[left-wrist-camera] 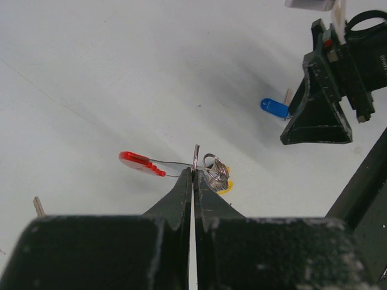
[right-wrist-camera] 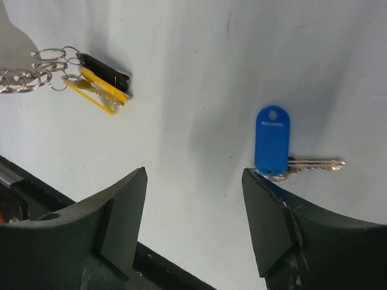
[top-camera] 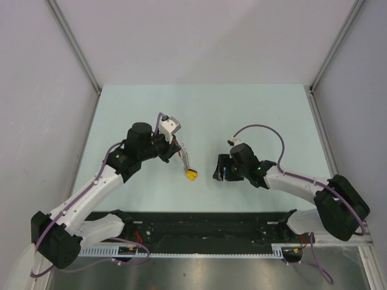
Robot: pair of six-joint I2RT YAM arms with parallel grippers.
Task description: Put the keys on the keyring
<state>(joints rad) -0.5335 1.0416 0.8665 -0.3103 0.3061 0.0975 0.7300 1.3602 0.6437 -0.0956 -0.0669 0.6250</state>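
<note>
The keyring (left-wrist-camera: 211,172) is kept pinched tight in the left jaws. The right jaws are spread open over the table (right-wrist-camera: 199,72), with the blue-tagged key (right-wrist-camera: 273,142) lying flat at one edge of their gap, blade pointing sideways, closest to that arm.

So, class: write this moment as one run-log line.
left gripper: shut on keyring | right gripper: open, over blue key | blue key: flat on table, not on keyring
</note>
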